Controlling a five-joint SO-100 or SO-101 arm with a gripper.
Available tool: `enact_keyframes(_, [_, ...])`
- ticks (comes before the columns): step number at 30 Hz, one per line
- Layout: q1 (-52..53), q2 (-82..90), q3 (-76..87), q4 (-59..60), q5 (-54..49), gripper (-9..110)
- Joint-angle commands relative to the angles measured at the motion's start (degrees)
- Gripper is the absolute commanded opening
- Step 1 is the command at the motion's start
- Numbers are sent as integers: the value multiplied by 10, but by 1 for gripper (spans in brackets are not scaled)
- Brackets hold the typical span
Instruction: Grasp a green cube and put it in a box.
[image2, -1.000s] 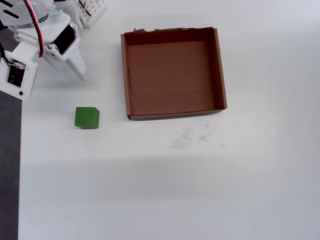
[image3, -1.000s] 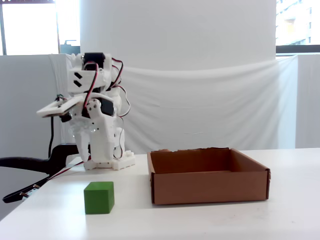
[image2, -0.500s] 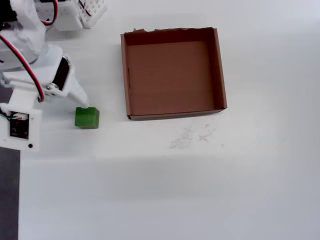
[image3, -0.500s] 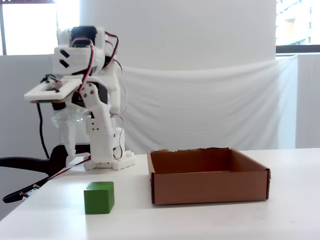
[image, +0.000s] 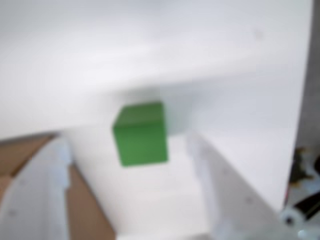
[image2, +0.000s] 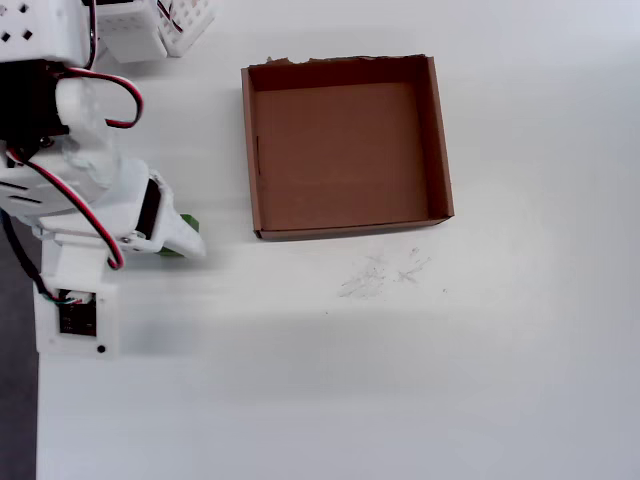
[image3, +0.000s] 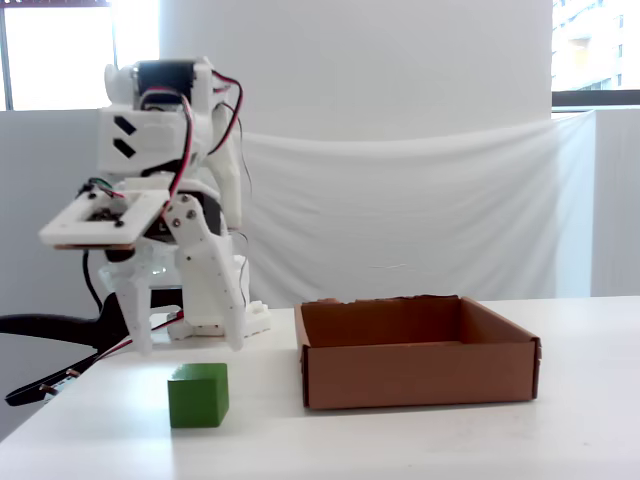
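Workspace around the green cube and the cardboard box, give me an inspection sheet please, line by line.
Surface: white table, with faint grey scribble marks in front of the box.
Job's things: green cube rests on the table, outside and apart from the box; the box looks empty, one wall ragged.
Clutter: white gridded item at the table's edge in the overhead view; what it is cannot be told.
Tool: tool open, fingers pointing down, above the cube and not touching it; the wrist view shows the cube between the fingers.
Cables: red and black wires loop along the arm; black cable lies off the table's left side.
Surroundings: white cloth backdrop, bright windows behind.
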Motion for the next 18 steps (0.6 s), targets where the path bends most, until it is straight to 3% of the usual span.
enact_keyframes(1, [-9,-1,8,-35,-12,32])
enact_keyframes(18, [-23,-36,98,-147,-12,28])
